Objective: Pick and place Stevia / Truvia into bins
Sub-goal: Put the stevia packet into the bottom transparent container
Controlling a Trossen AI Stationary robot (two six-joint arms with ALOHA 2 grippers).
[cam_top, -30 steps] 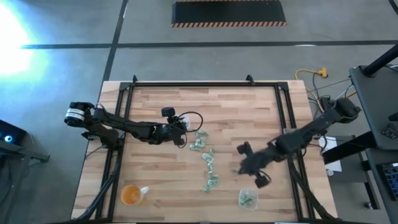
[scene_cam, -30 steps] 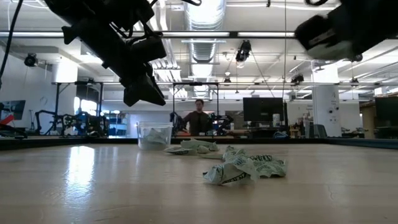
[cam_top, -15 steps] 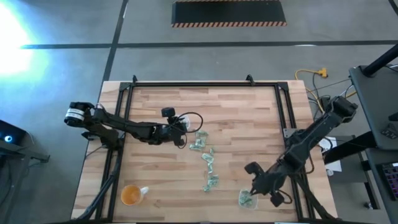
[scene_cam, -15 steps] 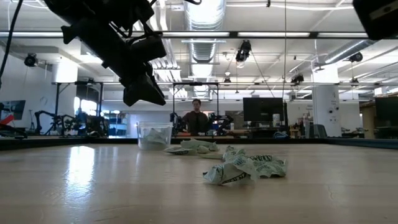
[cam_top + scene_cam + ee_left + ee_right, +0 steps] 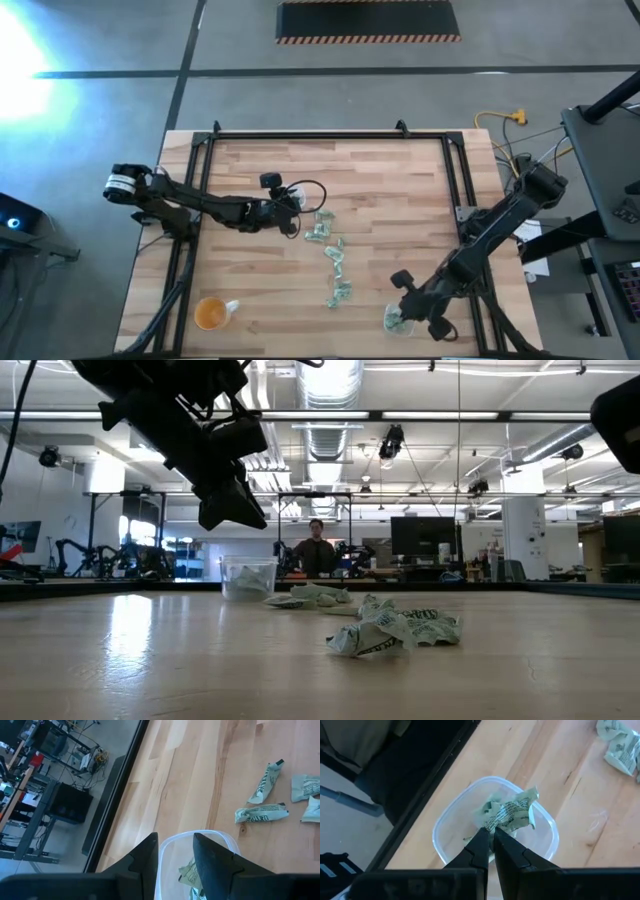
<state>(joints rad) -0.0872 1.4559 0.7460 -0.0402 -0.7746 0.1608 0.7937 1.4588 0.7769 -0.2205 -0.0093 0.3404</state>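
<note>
The right gripper (image 5: 491,837) is pinched shut on a crumpled packet (image 5: 512,812) — pale green and white with dark print too small to read — held over the near-right bin (image 5: 447,822). The left gripper (image 5: 175,851) hangs part open and empty over the other bin (image 5: 220,837), which holds packets. More packets (image 5: 333,258) lie scattered mid-table.
</note>
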